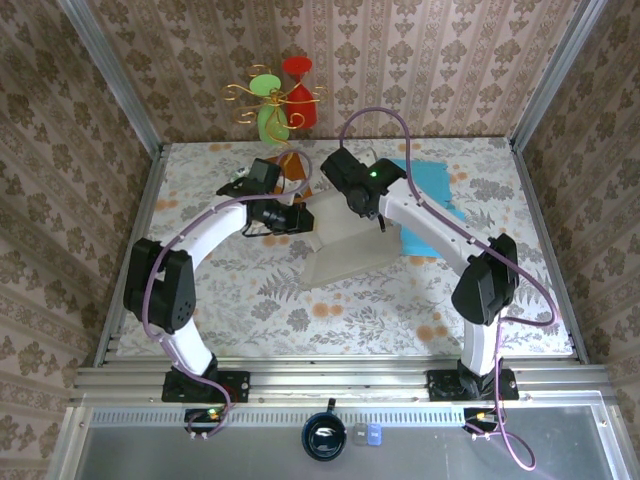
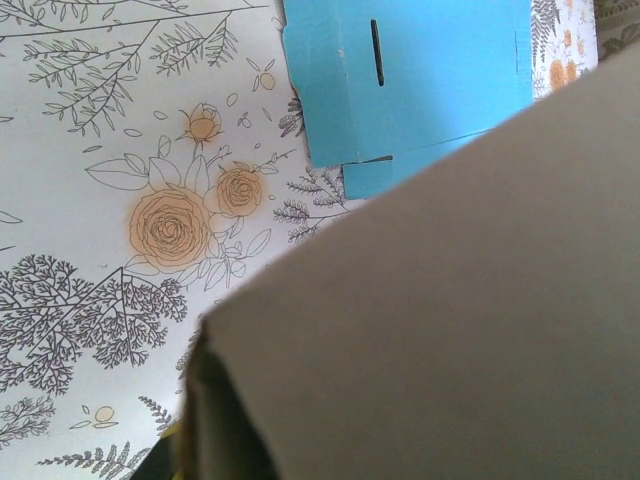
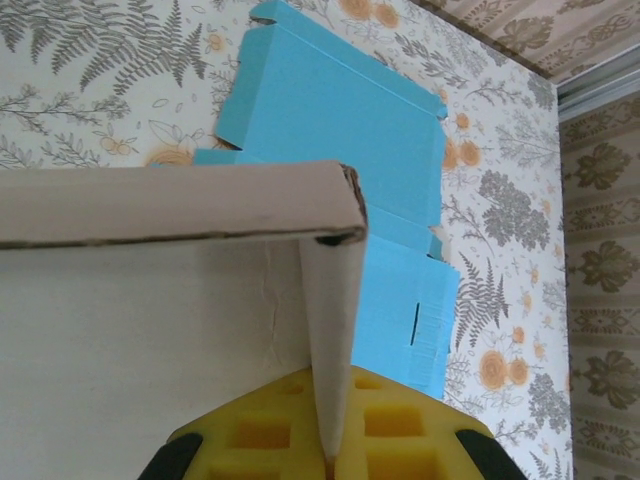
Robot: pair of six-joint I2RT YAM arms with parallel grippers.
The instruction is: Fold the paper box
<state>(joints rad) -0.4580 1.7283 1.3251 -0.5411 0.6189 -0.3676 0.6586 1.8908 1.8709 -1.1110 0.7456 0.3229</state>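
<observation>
Mid-table, just left of the blue sheet (image 1: 432, 205): the paper box (image 1: 345, 255) sits, pale brown cardboard, partly erected.
step: side flaps going up, judging by the raised panel; box is far from closed.
right gripper (image 1: 368, 213): at the box's far right corner, beside the blue sheet. Right wrist view shows a thin upright flap (image 3: 332, 340) pinched between its yellow pads (image 3: 262, 432), jaws clamped tight on it.
left gripper (image 1: 298, 218): at the box's far left edge, across from the blue sheet. Jaws nearly closed; its own camera has a brown panel (image 2: 450, 330) right up against the lens, so it probably has the wall, but I can't confirm the grip.
box look: matte, uncoated board; one horizontal panel meets the upright flap at a creased corner (image 3: 345, 215), edges slightly ragged.
blue sheet: flat, unfolded, slots cut in it, lying under/behind the box's right side.
next move, my guess: keep that flap square, bring the neighbouring wall up to it, tuck tabs. Needs both arms coordinated; thin board will buckle if pushed off the crease.
</observation>
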